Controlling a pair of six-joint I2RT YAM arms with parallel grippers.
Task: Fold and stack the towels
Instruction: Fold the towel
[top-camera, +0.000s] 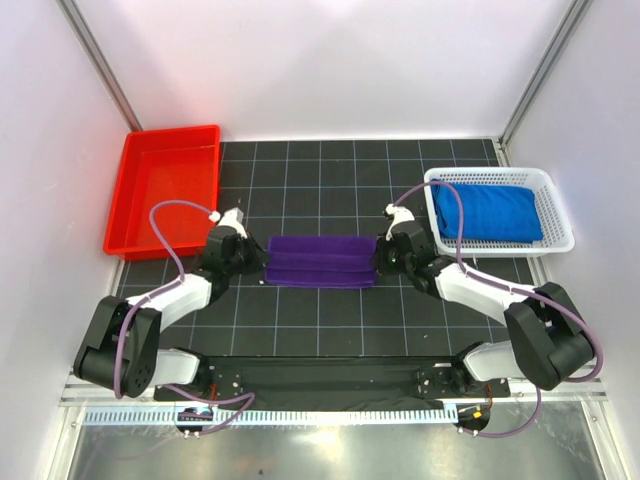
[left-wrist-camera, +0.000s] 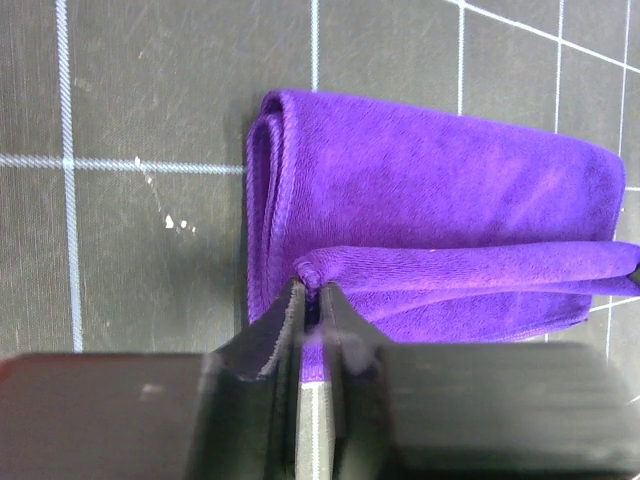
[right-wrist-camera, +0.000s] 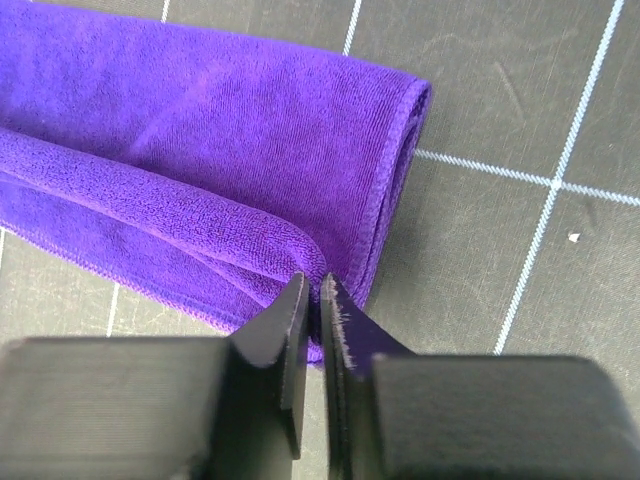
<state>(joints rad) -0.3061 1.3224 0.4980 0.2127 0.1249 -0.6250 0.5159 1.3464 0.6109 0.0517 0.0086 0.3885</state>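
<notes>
The deep purple towel (top-camera: 321, 260) lies folded in a long strip on the black gridded mat, between my two grippers. My left gripper (top-camera: 256, 262) is shut on the towel's left end; the left wrist view shows its jaws (left-wrist-camera: 313, 292) pinching a fold of purple cloth (left-wrist-camera: 440, 200). My right gripper (top-camera: 381, 258) is shut on the right end; in the right wrist view its jaws (right-wrist-camera: 314, 290) pinch the rolled edge of the towel (right-wrist-camera: 200, 130). The royal blue towel (top-camera: 487, 213) lies folded in the white mesh basket. The patterned yellow-orange towel is out of view.
A red plastic tray (top-camera: 135, 170) stands at the back left. The white mesh basket (top-camera: 553, 205) stands at the right, close to my right arm. White walls enclose the mat on three sides.
</notes>
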